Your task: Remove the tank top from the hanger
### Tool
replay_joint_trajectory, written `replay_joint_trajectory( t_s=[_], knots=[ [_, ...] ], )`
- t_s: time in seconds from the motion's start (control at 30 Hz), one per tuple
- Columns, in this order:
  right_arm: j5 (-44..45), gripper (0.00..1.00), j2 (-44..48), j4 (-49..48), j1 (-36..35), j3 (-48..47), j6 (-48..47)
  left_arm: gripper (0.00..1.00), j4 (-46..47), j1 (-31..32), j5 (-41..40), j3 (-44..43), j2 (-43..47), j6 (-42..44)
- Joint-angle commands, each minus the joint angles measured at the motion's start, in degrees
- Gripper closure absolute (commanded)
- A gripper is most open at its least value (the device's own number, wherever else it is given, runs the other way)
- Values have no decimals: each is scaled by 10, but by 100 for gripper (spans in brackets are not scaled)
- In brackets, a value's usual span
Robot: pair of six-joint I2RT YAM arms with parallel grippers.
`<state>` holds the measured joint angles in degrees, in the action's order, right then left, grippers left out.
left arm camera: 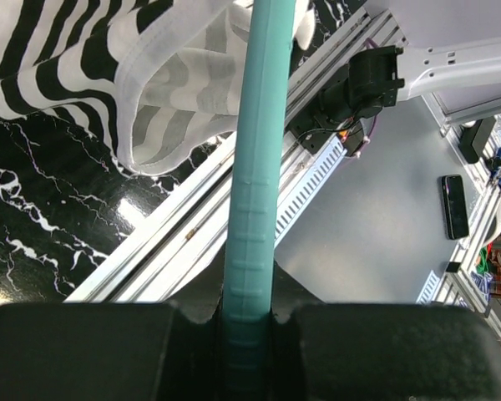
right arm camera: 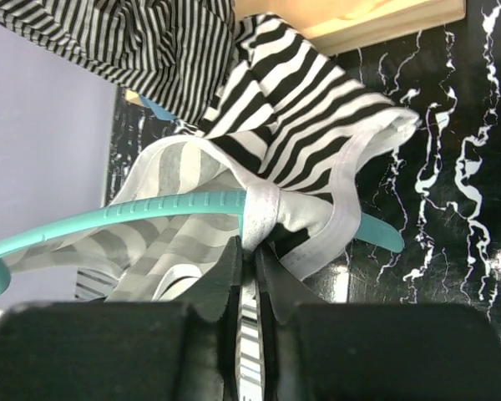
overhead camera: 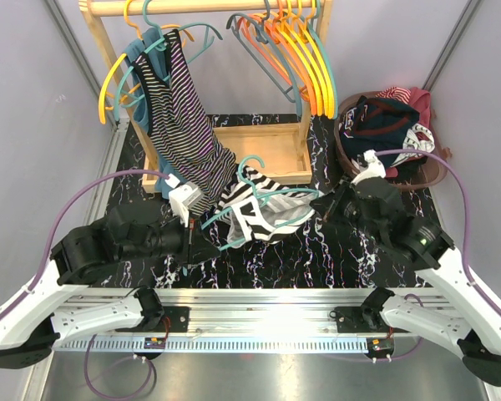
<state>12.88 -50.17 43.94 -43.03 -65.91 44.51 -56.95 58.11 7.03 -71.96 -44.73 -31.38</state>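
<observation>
**Hanger and strap both gripped**

Left end effector (left arm camera: 250, 326) pressed together on the teal hanger (left arm camera: 255, 167) arm. Right end effector (right arm camera: 249, 276) pinching a strap of the striped tank top (right arm camera: 309, 125) (fabric between its fingers). Garment drapes just ahead, over the bench (right arm camera: 451, 209).

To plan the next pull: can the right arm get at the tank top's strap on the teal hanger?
Likely yes. The right gripper is shut on the strap beside the hanger; nothing blocks it, and the left gripper holds the hanger.
</observation>
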Motion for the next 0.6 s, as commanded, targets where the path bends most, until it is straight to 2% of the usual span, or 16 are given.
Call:
replay_joint_trajectory(
  t_s=[0.0, 0.1, 0.13, 0.2, 0.23, 0.3, 0.37, 0.4, 0.47, 0.57],
  knots=[
    [55, 87, 26, 35, 6, -2, -9, 100, 44, -5, -54, -23, 22, -8],
    [51, 91, 24, 48, 5, -9, -4, 100, 43, -5, -59, -25, 22, -8],
    [40, 82, 28, 45, 7, -8, -4, 100, 42, -5, -59, -26, 22, -8],
    [35, 74, 29, 47, 6, -10, -3, 100, 43, -5, -57, -27, 21, -8],
    [35, 64, 26, 52, 6, -11, -3, 100, 43, -6, -58, -27, 21, -9],
    [38, 58, 17, 61, 6, -12, -6, 100, 47, -5, -56, -28, 21, -10],
    [37, 58, 9, 66, 6, -13, -7, 100, 48, -5, -52, -33, 19, -10],
    [36, 63, 2, 66, 6, -14, -9, 100, 47, -5, -50, -36, 18, -9],
    [33, 65, -1, 58, 6, -12, -12, 100, 49, -5, -49, -39, 16, -8],
    [28, 60, 2, 28, 7, -3, -24, 100, 47, -5, -47, -40, 15, -8]
  ],
)
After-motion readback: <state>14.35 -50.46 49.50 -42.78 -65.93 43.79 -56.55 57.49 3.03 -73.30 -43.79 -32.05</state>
